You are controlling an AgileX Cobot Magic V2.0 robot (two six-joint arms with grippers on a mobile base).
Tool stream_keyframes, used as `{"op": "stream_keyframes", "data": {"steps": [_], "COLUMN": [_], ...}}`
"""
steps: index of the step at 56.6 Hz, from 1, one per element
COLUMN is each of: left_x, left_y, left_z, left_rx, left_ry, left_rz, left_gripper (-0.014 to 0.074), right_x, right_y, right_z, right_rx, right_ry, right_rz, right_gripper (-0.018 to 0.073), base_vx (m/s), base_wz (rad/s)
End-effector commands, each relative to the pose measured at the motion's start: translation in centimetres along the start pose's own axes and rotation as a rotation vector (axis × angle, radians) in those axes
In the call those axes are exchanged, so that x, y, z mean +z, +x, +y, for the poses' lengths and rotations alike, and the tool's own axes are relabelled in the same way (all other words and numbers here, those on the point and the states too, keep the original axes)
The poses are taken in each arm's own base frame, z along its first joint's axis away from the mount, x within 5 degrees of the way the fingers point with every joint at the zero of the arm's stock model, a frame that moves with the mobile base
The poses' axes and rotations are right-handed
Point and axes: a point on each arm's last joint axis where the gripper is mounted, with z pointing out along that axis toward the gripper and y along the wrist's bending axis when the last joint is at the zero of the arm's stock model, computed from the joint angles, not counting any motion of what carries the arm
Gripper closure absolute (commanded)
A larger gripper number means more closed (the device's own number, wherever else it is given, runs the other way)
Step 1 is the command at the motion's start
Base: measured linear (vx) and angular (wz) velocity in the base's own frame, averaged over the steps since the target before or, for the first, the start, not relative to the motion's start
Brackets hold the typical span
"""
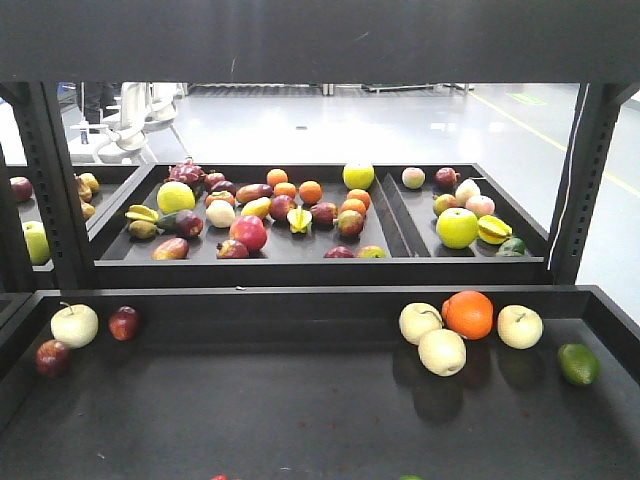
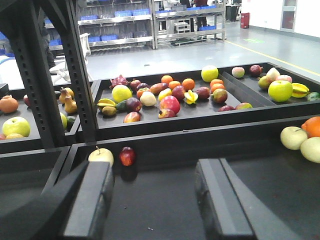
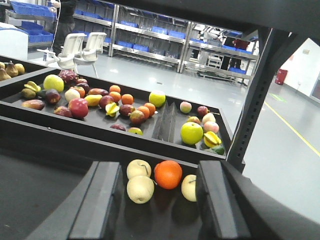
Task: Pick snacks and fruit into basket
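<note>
Large industrial hall, a warehouse or test floor. Smooth grey floor (image 1: 400, 120) with a painted yellow line (image 1: 540, 131) running off at far right. Along the far wall, long metal racks (image 3: 145, 30) loaded with blue bins (image 3: 30, 7). Two white chairs (image 3: 95, 42) stand in the open, far left. Near side: shop-style produce display, black trays (image 1: 300, 272) on perforated black uprights (image 2: 37, 85), with loose fruit (image 1: 457, 227) laid out in them.
</note>
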Motion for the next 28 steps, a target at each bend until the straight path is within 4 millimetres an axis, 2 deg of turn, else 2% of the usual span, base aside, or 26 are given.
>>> {"op": "stream_keyframes", "data": {"steps": [1, 8, 16, 25, 28], "left_x": [-0.1, -0.1, -0.1, -0.1, -0.1], "left_y": [-1.3, -1.3, -1.3, -1.3, -1.3], "left_z": [-0.2, -0.2, -0.2, -0.2, -0.2], "left_rx": [0.018, 0.018, 0.018, 0.019, 0.019], "left_ry": [0.021, 0.021, 0.022, 0.021, 0.023], "left_rz": [-0.074, -0.074, -0.074, -0.075, -0.078], "left_gripper": [0.0108, 0.0108, 0.0108, 0.0108, 0.0108], "right_x": [-0.1, -0.1, 1.1, 3.6, 4.7], "right_y": [-1.5, -1.7, -2.2, -5.2, -6.6], "right_z": [0.0, 0.3, 0.9, 1.9, 2.2], "right_rx": [-0.032, 0.004, 0.193, 0.178, 0.187], "right_ry": [-0.016, -0.049, -0.058, -0.066, -0.048], "right_rz": [-0.094, -0.119, -0.014, 0.117, 0.212], "right_gripper": [0.0161, 0.0161, 0.0160, 0.0145, 0.0142], "base_vx": [0.00, 0.00, 0.00, 0.00, 0.00], "base_wz": [0.00, 0.00, 0.00, 0.00, 0.00]}}
